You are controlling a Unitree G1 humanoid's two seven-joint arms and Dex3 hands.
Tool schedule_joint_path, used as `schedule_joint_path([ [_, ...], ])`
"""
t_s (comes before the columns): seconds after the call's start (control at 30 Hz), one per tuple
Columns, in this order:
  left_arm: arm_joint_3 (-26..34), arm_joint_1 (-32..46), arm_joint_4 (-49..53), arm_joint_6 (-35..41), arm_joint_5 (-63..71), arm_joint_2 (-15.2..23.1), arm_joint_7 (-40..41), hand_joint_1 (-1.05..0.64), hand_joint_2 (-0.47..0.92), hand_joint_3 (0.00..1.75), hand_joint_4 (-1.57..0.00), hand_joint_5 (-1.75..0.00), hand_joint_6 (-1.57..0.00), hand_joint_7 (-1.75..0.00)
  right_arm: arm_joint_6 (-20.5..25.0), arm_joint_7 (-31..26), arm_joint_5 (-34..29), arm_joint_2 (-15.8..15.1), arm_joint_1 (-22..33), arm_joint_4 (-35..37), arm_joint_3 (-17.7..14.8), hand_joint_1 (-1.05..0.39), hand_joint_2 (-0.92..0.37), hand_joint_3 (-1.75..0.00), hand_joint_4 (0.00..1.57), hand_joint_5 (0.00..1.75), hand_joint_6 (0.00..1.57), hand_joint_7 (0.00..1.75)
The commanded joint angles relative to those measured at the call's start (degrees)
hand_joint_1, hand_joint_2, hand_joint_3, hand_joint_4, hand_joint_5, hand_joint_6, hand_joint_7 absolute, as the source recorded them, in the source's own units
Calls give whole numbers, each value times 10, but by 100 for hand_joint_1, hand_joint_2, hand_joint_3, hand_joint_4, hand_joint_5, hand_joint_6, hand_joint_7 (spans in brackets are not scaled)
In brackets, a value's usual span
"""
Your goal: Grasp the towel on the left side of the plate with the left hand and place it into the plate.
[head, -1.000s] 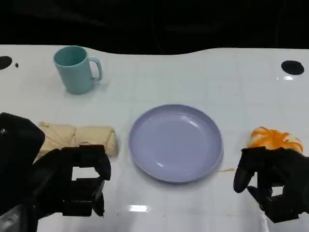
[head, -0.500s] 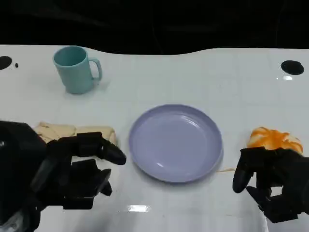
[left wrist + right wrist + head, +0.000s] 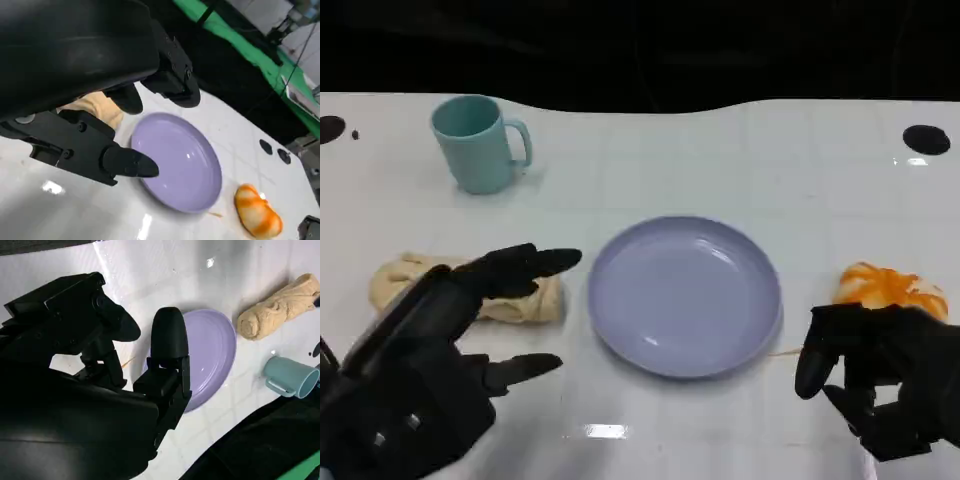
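A beige rolled towel lies on the white table just left of the lavender plate. My left hand hovers over the towel's near side with its fingers spread wide, holding nothing; one finger reaches above the towel toward the plate, another lies nearer me. In the left wrist view the towel peeks out behind my fingers, beside the plate. My right hand sits at the lower right, fingers curled in on nothing. The right wrist view shows the plate and the towel.
A teal mug stands at the back left. An orange-and-white bun-like object lies right of the plate, just beyond my right hand. The table's far edge runs along a dark background.
My left hand has spread from a curled pose and moved forward, one finger now reaching over the towel. The right hand has barely moved.
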Motion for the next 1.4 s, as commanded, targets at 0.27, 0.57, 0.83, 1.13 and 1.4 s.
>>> schedule_joint_path([
  [0.27,-48,-89,50,-11,225,62,-30,-53,89,0,0,-40,-19,-1,-5,-7,0,-1,-3,1,0,3,-57,-107,73,175,69,145],
  [0.57,-114,-184,153,37,335,42,-68,-58,86,0,-3,-45,-18,0,-5,-10,2,1,0,-2,1,2,-57,-108,74,175,70,146],
  [0.83,-159,-273,342,-4,345,32,-44,-53,83,0,-12,-36,-22,-1,-8,-11,1,1,2,-4,2,3,-56,-109,74,175,69,146],
  [1.13,-198,-384,619,-68,329,-8,12,-46,81,0,-30,-16,-32,-1,-8,-8,6,-1,11,-9,-2,3,-57,-110,74,175,69,145],
  [1.4,-229,-463,829,-121,308,-46,35,-45,92,6,-49,-10,-49,-5,-4,-9,0,-5,16,-18,-2,3,-56,-110,74,175,70,146],
])
